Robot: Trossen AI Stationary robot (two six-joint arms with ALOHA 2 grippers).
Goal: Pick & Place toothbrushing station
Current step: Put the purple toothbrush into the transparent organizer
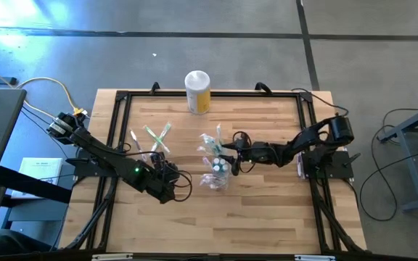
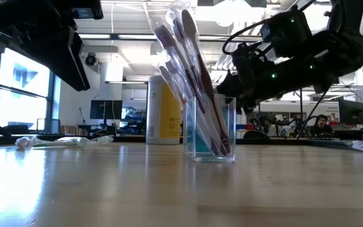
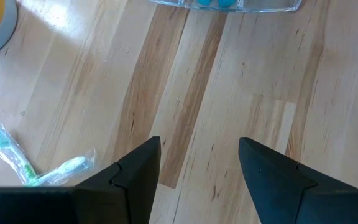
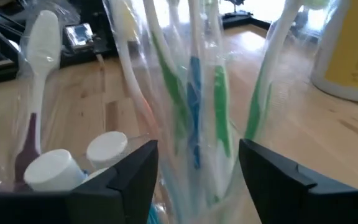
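Behind the wooden tabletop (image 1: 216,217) I see an open workshop with ceiling lights, monitors and a person seated far off at the low view's right edge. Near the tabletop's middle stands the clear plastic cup (image 2: 210,129), upright, with wrapped toothbrushes (image 2: 184,44) leaning out of it; from above the same cup (image 1: 218,168) sits slightly toward the right half of the tabletop, and more wrapped brushes lie around it.

My right gripper (image 1: 229,161) reaches in from the right edge and sits at the cup's rim. Its wrist view shows both dark fingers (image 4: 135,180) spread apart, with the bundle of wrapped brushes (image 4: 191,106), green, blue and white handles, standing between them; I cannot tell whether either finger touches the wrapping, and nothing appears clamped. Two small white caps (image 4: 107,148) show beside the bundle.

My left gripper (image 1: 167,176) waits over the left half of the tabletop, near the cup but apart from it. Its fingers (image 3: 138,177) stand open above bare wood, holding nothing; the cup's base (image 3: 229,5) shows ahead of them.

A few loose wrapped toothbrushes (image 1: 154,136) lie crossed on the left half, toward the far edge; the left wrist view catches green-accented ones (image 3: 23,163). A yellow canister with a white lid (image 1: 197,91) stands at the middle of the far edge.
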